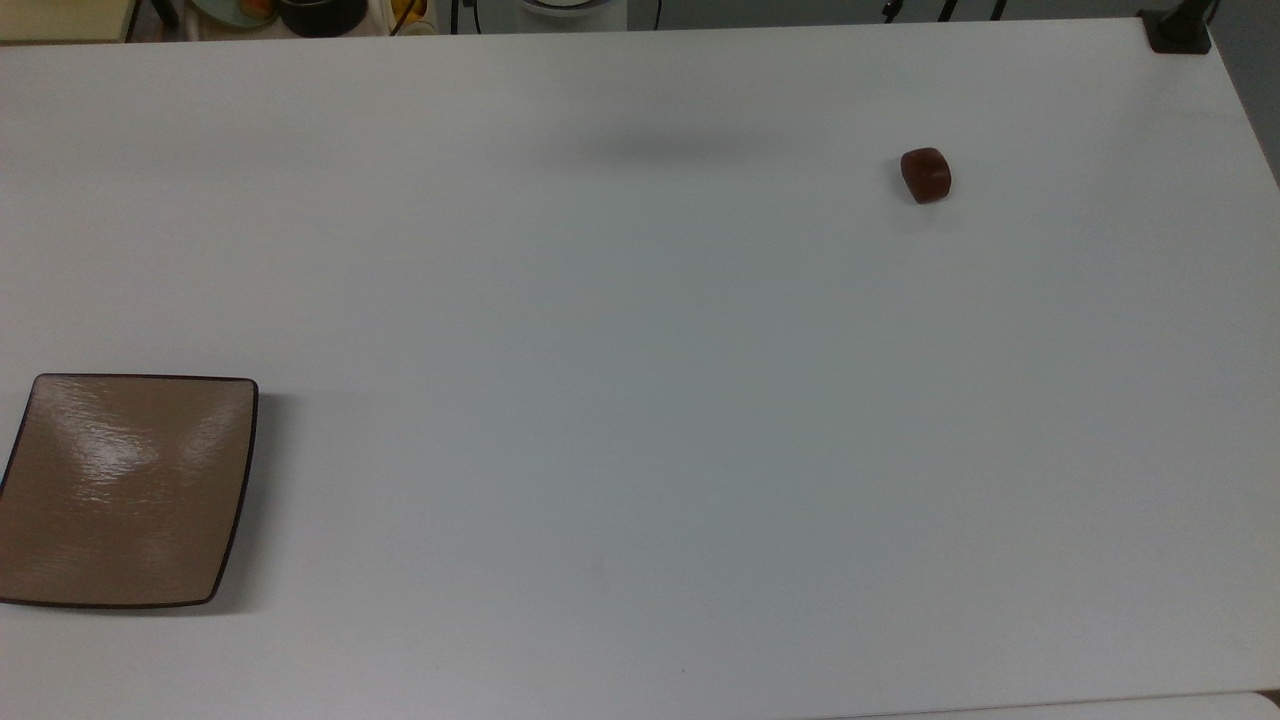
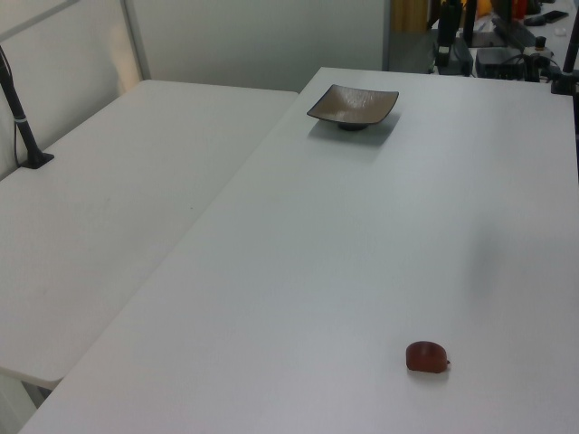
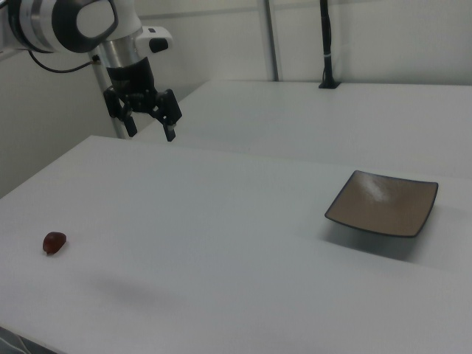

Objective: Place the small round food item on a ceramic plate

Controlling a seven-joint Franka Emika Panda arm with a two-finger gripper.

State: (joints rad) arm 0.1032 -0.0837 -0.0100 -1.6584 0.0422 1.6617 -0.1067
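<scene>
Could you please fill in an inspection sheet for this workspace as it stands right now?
Surface: white table, with a second white table butted against it.
Job's things: small round food item lies on the bare table, far from the ceramic plate; nothing lies on the plate.
Clutter: nothing seen on the work table.
Gripper: gripper hangs above the table, open, holding nothing, apart from both things.
Cables: a dark cable runs by the arm; a black post stands on the second table.
Surroundings: pale wall panels; dishes and equipment past the top view's upper edge.
</scene>
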